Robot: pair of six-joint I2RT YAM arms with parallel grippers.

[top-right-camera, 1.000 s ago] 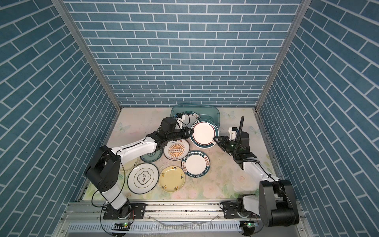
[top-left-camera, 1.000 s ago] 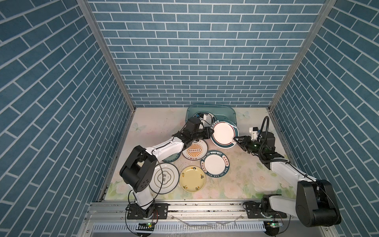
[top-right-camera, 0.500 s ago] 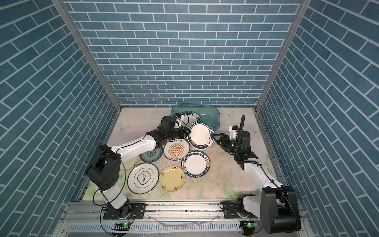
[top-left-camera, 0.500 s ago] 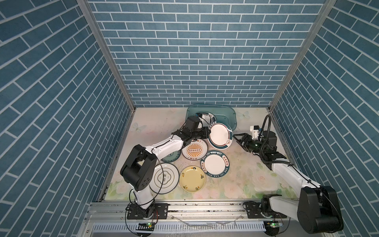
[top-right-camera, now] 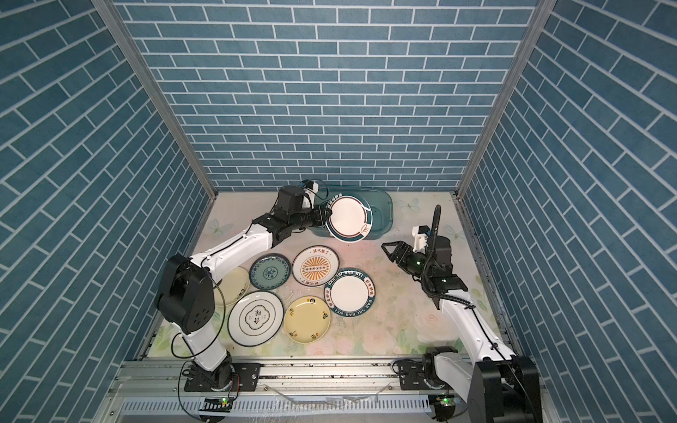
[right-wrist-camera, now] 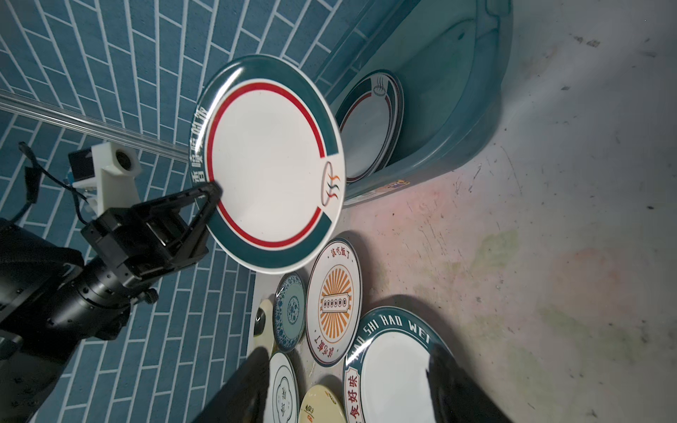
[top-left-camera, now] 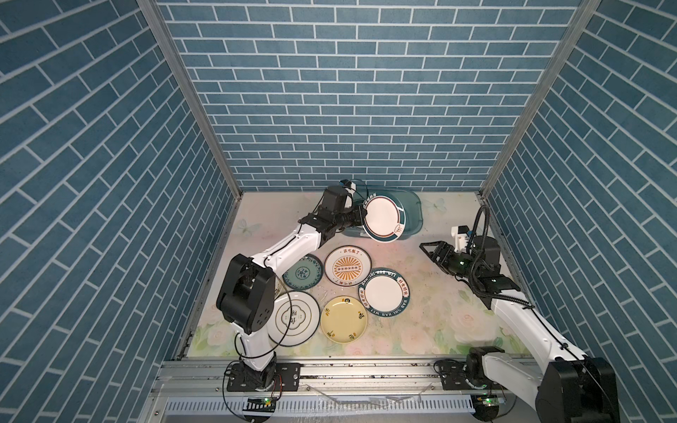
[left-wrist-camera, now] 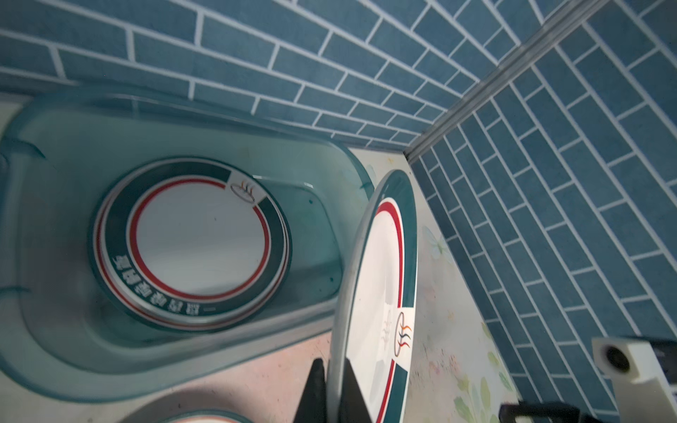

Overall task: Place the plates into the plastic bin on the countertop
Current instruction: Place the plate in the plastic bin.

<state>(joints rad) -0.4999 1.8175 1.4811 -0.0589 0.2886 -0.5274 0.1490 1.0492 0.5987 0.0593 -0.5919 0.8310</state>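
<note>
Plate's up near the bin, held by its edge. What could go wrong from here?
1. The left end effector pinches the held plate only at its rim, tilted on edge; it could slip or swing.
2. In both top views it overlaps the near wall of the plastic bin, so lowering now might clip it.
3. Released steeply, it may strike the plates already in the bin.

The left arm (top-right-camera: 238,249) hides most of a cream plate (top-right-camera: 236,288) at eight o'clock of the floral plate (top-right-camera: 270,273); the raised plate (top-right-camera: 348,219) covers much of the bin (top-right-camera: 384,219).
</note>
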